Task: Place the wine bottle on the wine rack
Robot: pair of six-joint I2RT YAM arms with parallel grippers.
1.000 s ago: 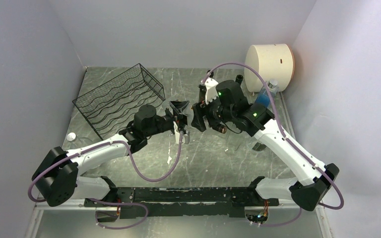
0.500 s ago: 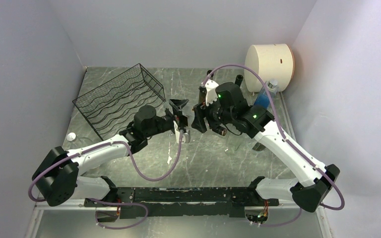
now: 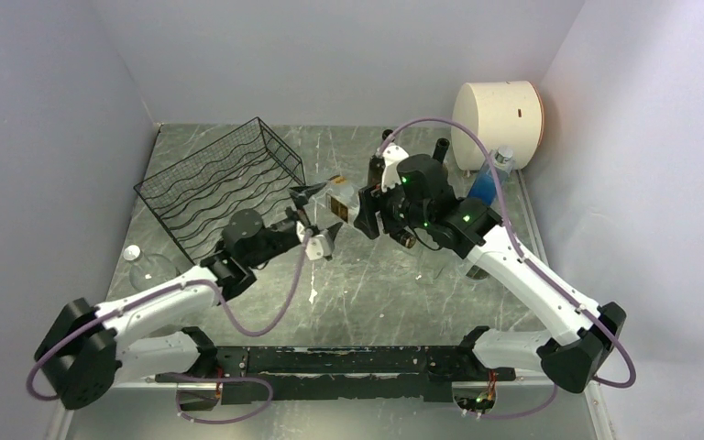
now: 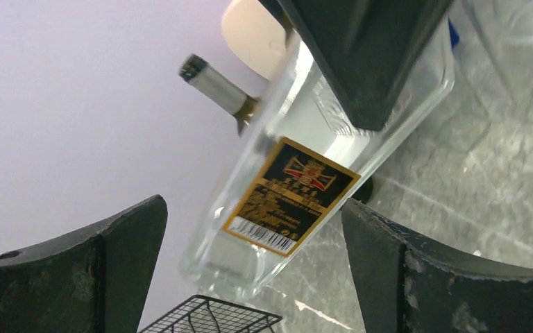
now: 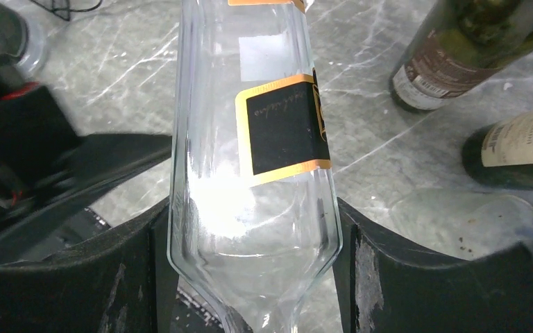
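The wine bottle (image 3: 339, 203) is clear glass with a black-and-gold label and hangs tilted above the table's middle. My right gripper (image 3: 367, 215) is shut on it; in the right wrist view both fingers press the shoulder of the wine bottle (image 5: 250, 139) around my right gripper (image 5: 250, 215). My left gripper (image 3: 314, 220) is wide open just left of the bottle's base. In the left wrist view the wine bottle (image 4: 298, 180) sits ahead of my left gripper (image 4: 253, 208), touching neither finger. The black wire wine rack (image 3: 220, 179) stands at the back left, its corner (image 4: 212, 320) just below the bottle's base.
A beige cylinder (image 3: 498, 124) stands at the back right with a blue plastic bottle (image 3: 488, 183) and a dark upright bottle (image 3: 441, 148) near it. Two dark labelled bottles (image 5: 472, 48) (image 5: 520, 149) stand on the table. A white cap (image 3: 131, 253) lies by the left wall.
My left gripper has opened wide, let go of the bottle and drawn back toward the near left. The right gripper has kept its hold and shifted slightly left.
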